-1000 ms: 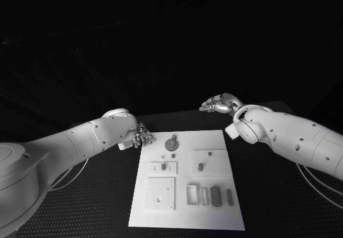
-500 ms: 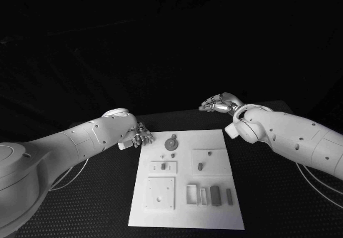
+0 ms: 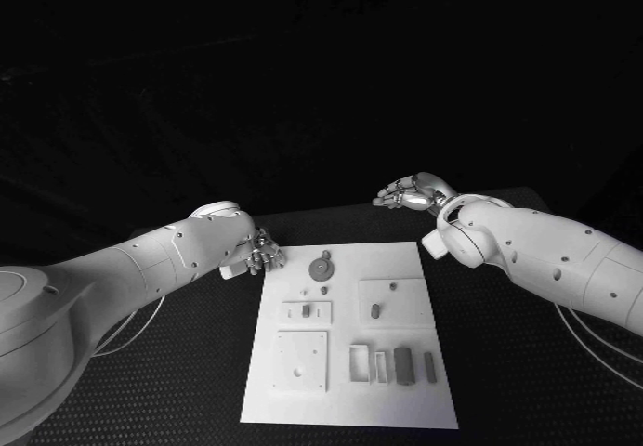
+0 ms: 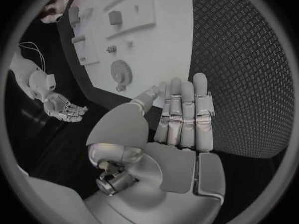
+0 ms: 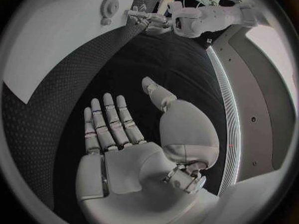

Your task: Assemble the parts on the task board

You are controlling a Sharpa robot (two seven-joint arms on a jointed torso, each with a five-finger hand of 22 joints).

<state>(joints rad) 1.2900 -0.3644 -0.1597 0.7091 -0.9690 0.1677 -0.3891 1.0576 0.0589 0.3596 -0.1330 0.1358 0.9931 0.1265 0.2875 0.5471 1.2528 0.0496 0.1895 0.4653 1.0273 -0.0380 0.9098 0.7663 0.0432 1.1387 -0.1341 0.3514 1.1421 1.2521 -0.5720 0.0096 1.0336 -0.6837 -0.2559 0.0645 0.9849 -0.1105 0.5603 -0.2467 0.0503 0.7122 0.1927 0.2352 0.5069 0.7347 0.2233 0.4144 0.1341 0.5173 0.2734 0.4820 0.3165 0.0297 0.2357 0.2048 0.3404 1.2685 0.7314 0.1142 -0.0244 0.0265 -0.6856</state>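
Observation:
The white task board [image 3: 402,409] lies in the middle of the black table. A round gear part [image 3: 321,269] sits near its far edge, and small parts [image 3: 306,313] lie further in. Several upright block parts [image 3: 405,359] stand at its near right. My left hand [image 3: 261,255] hovers by the board's far left corner, holding nothing. In the left wrist view my left hand [image 4: 184,115] has its fingers bent, and the gear [image 4: 121,72] lies beyond them. My right hand [image 3: 410,193] is raised beyond the board's far right corner. In the right wrist view my right hand [image 5: 115,129] shows an empty palm with spread fingers.
The black textured table [image 3: 536,372] runs wide on both sides of the board. A square recessed plate [image 3: 302,360] sits at the board's near left. My right forearm [image 3: 549,255] hangs over the table to the right of the board.
My left hand has drawn back a touch from the board's corner. The right hand and the parts have stayed where they were.

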